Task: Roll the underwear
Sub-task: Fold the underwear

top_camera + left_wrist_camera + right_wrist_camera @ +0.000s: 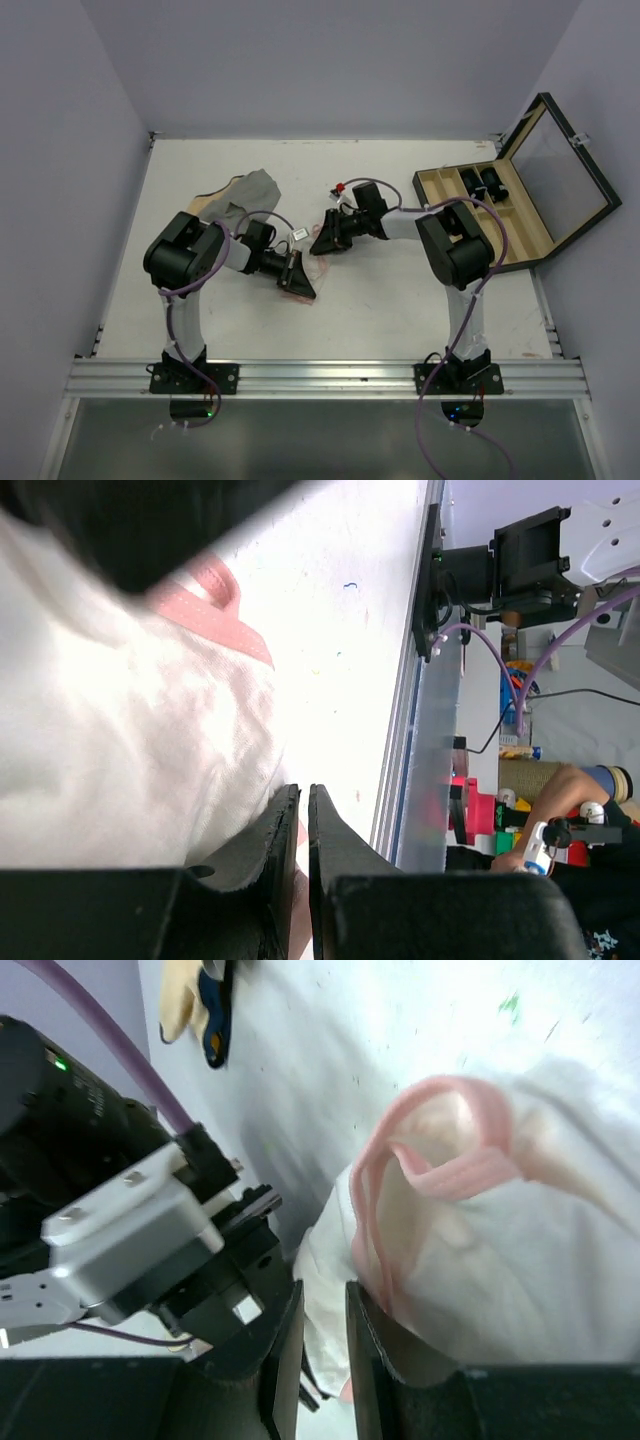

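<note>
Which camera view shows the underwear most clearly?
Right wrist: the underwear shows its pink trim loop and folds. Left wrist shows overexposed white fabric with some trim; top external barely shows it.

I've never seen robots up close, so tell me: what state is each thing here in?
White fabric underwear with pink trim: bunched up, not rolled.
Left gripper: jaws almost closed beside the fabric.
Right gripper: jaws slightly apart at the fabric.
Grey cloth: crumpled.
Black hinged case: lid open.
</note>
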{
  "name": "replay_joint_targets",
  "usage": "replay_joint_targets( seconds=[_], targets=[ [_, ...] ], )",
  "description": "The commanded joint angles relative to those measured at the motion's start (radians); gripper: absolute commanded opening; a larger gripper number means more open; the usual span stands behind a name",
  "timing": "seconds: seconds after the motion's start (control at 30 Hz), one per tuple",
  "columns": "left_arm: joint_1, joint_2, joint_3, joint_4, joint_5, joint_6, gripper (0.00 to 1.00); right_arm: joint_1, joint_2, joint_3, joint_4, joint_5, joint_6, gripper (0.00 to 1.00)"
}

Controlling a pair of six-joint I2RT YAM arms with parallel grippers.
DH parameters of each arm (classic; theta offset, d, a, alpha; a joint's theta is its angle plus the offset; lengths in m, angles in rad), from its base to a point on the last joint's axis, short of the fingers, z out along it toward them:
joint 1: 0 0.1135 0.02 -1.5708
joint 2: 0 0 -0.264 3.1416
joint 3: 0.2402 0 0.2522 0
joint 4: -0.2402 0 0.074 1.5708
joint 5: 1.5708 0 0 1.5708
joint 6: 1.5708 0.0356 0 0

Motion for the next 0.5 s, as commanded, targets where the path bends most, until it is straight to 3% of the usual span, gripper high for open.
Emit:
replay_joint_targets(
  seconds=[0.0,0.27,0.47],
  targets=[
    [0.009,0.046,-0.033,0.022,-0.129,0.041,0.13,-0.018,-0.049,0.042,0.102,0.035,0.099,0.27],
    [0.011,0.049,-0.035,0.026,-0.132,0.034,0.12,-0.016,0.088,0.008,0.349,0.02,0.332,0.27],
    [0.014,0.037,-0.039,0.027,-0.143,0.035,0.12,-0.032,0.189,0.076,0.205,0.101,0.223,0.26]
  ],
)
